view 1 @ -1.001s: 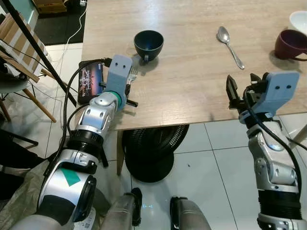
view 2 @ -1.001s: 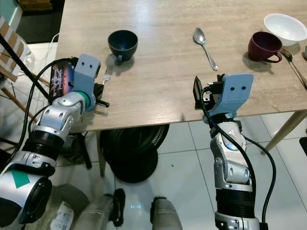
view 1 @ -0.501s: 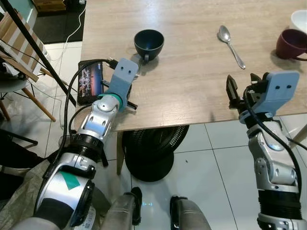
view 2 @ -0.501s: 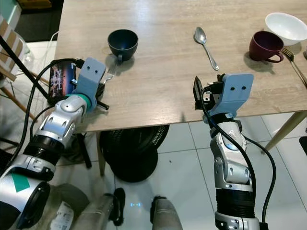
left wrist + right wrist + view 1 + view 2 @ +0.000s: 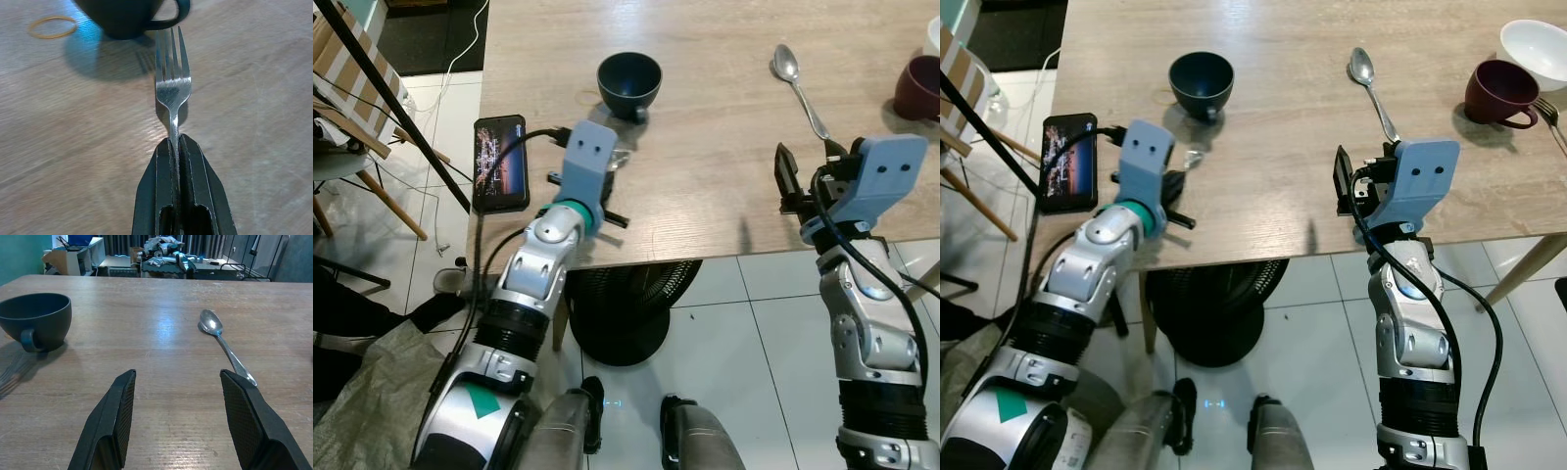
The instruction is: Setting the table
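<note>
While the right hand (image 5: 1344, 182) is waiting spread above the desk (image 5: 1273, 127), the left hand (image 5: 177, 152) is pinching the fork (image 5: 172, 85) beside the dark cup (image 5: 1201, 80). Thin, stiff and slick, it's likely safest held mid-handle.

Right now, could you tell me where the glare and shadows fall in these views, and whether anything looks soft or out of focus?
Left eye view: window glare streaks the table beyond the dark blue cup. Left wrist view: the fork, clamped in the left gripper, is sharp and casts a shadow; a bluish sheen lies beside the cup. Right wrist view: the open right gripper looks soft up close; glare sits beside the spoon.
</note>
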